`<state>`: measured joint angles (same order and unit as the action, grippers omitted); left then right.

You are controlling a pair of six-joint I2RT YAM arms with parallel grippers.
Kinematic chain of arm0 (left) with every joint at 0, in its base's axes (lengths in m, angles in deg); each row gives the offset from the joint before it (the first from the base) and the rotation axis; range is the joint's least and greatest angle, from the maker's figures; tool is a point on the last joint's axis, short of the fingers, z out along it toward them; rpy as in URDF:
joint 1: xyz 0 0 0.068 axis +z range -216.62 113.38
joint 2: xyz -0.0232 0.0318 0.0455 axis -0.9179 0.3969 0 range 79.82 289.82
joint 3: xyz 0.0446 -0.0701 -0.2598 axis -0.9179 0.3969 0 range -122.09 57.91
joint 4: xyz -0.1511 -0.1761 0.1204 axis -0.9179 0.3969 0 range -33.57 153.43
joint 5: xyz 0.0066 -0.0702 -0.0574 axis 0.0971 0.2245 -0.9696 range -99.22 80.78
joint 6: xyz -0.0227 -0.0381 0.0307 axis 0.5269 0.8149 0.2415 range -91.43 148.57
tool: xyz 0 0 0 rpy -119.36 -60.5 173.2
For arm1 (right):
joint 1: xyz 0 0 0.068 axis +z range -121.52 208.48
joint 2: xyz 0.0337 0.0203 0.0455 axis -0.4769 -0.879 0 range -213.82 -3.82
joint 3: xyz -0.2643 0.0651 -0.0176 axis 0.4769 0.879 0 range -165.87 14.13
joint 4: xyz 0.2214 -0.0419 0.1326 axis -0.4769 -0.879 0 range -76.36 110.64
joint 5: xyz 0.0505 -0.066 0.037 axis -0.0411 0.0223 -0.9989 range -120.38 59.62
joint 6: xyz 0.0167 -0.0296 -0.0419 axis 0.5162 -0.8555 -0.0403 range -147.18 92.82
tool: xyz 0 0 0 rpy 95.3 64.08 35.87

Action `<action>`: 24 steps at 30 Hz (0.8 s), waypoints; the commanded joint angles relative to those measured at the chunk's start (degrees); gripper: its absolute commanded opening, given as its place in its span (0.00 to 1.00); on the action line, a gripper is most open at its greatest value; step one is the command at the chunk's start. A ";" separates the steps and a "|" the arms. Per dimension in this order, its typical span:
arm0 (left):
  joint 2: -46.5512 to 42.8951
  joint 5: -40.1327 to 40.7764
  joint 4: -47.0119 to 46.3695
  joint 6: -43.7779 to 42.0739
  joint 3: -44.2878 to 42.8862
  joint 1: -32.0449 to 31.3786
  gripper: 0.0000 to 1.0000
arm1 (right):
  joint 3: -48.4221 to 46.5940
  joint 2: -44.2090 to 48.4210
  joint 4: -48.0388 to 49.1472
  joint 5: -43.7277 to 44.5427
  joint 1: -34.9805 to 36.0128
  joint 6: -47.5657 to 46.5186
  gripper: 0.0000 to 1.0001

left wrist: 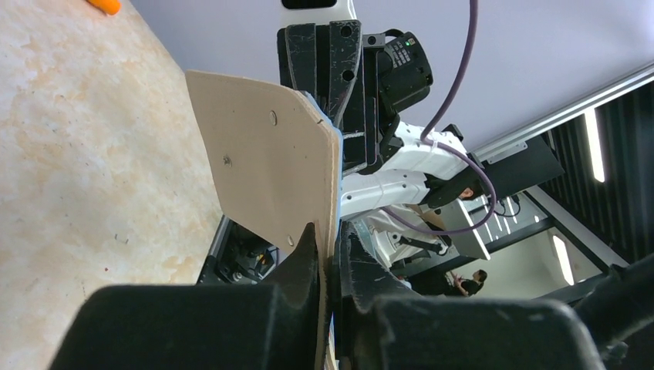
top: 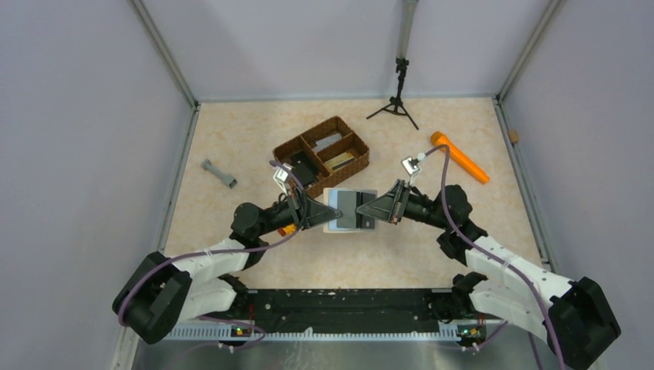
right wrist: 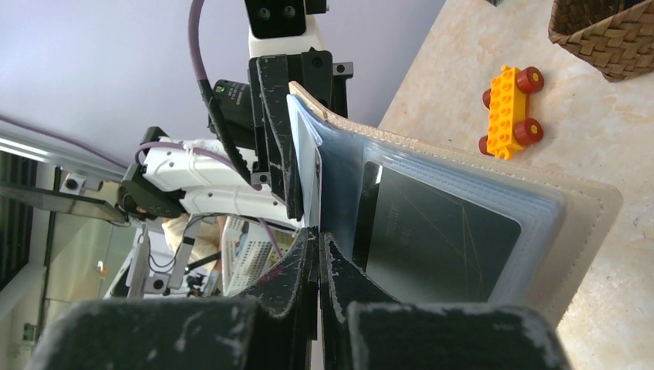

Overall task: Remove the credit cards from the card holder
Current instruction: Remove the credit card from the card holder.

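The card holder, a small folding wallet that is cream-beige outside and pale blue inside, was spread open over the middle of the beige marbled tabletop. It sat just in front of the brown wicker divided tray and appeared to be lifted clear of the surface, stretched between the two claws.

On its left side, the left gripper was pinched almost closed on the edge of the beige cover, one black finger on each face. That cover looked stiff, matte and faintly grained, with rounded corners and a few tiny metal studs.

In the middle, several glossy, see-through blue sleeves fanned out like pages. A dark, smooth rectangular card sat fully inside one of them.

On the right side, the right gripper was shut tight on a thin pale leaf at the sleeves' edge. I could not tell whether that leaf was a card or only a plastic sleeve.

As far as the views showed, the work was at an early stage. The holder was open and braced, but no card lay free on the tabletop and at least one remained sleeved. Flat pieces lay in the tray, too small to identify.

A yellow toy brick car with red wheels stood on the tabletop nearby.
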<state>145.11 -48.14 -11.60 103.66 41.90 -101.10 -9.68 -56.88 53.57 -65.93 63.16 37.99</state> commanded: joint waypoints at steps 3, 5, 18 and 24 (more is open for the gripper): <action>-3.42 1.50 -6.02 0.10 0.00 -0.13 0.00 | -0.21 2.06 1.05 0.93 -1.07 -1.23 0.00; -3.91 1.88 -5.79 -0.01 0.23 -0.13 0.00 | 0.23 2.29 1.33 0.84 -1.26 -1.02 0.00; -5.15 2.38 -2.48 -1.34 0.23 0.01 0.00 | 0.84 4.24 0.28 -2.22 -4.24 -1.29 0.00; -6.17 3.77 1.14 -3.23 -0.23 0.16 0.00 | -0.53 4.36 -2.77 -1.72 -4.71 -2.70 0.00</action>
<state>141.31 -45.56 -10.22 103.09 43.04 -101.10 -8.76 -52.95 51.82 -67.81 59.31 37.42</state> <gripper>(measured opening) 0.054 0.008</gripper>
